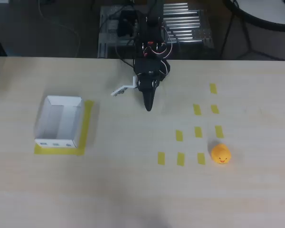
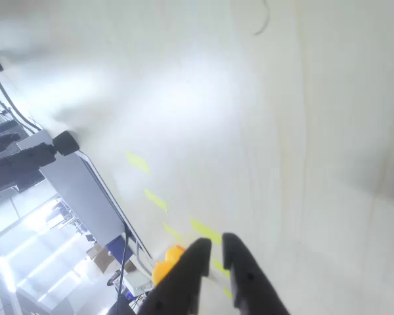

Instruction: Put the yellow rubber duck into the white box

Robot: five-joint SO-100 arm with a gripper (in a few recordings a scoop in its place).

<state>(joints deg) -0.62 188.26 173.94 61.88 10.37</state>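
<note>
The yellow rubber duck (image 1: 221, 154) sits on the pale table at the right, beside several yellow tape marks; in the wrist view the duck (image 2: 165, 268) peeks out left of the black fingers. The white box (image 1: 58, 122) rests at the left on a yellow tape patch, its three small marks on the near wall. My black gripper (image 1: 148, 105) hangs near the table's back middle, pointing toward the near edge, far from both duck and box. In the wrist view the gripper (image 2: 217, 245) has its fingertips almost together with nothing between them.
Yellow tape rectangles (image 1: 198, 132) are stuck flat on the table between the arm and the duck. A small white plate (image 1: 121, 90) sticks out left of the gripper. Cables and a metal rack (image 1: 180, 23) lie behind the table's back edge.
</note>
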